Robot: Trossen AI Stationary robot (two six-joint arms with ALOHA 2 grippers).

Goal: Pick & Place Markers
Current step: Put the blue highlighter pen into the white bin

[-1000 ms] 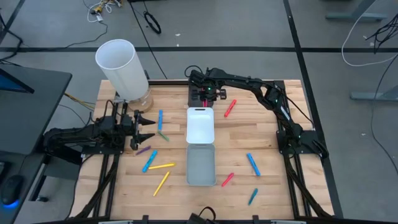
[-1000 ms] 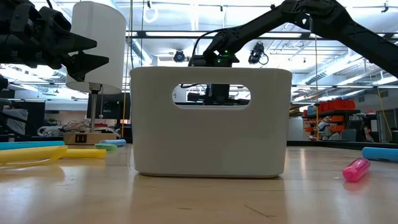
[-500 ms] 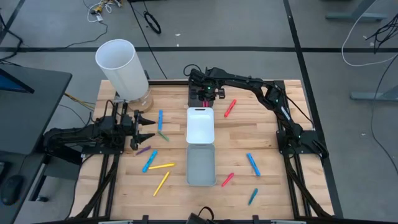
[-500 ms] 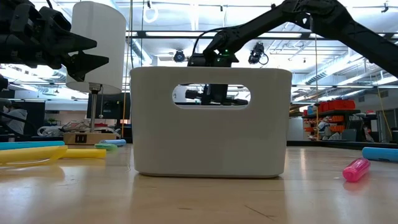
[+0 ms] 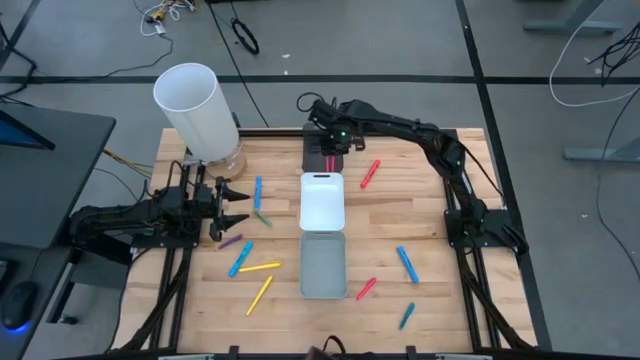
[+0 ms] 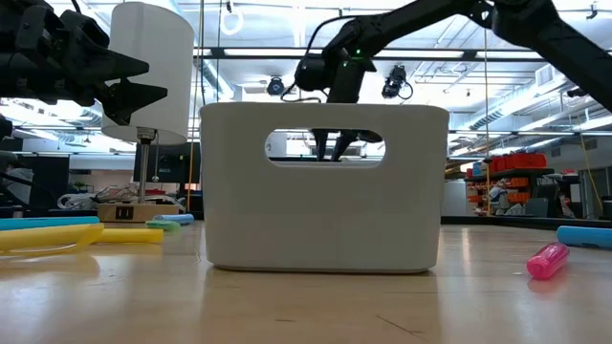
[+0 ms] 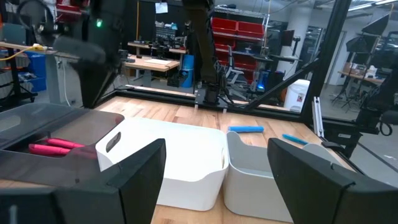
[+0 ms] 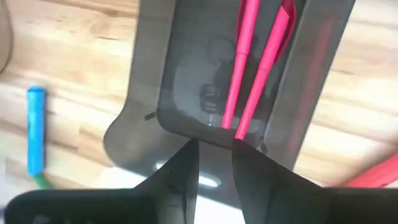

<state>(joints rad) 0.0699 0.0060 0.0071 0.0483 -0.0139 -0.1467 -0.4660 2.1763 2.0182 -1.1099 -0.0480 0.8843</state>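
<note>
my right tool [image 5: 331, 150] hangs over the black tray [image 5: 312, 155] at the top middle of the surface [image 5: 400, 215], fingers nearly together and holding nothing. two pink markers [image 8: 249, 68] lie in that tray. my left tool [image 5: 238, 205] waits at the left, fingers wide apart, near other markers [image 5: 256, 267].

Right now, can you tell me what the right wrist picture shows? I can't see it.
Two slim pink-red markers lie side by side inside a dark grey plastic tray. The right gripper hovers above it, its dark fingers slightly apart and empty. A blue marker lies on the wooden table beside the tray.
</note>
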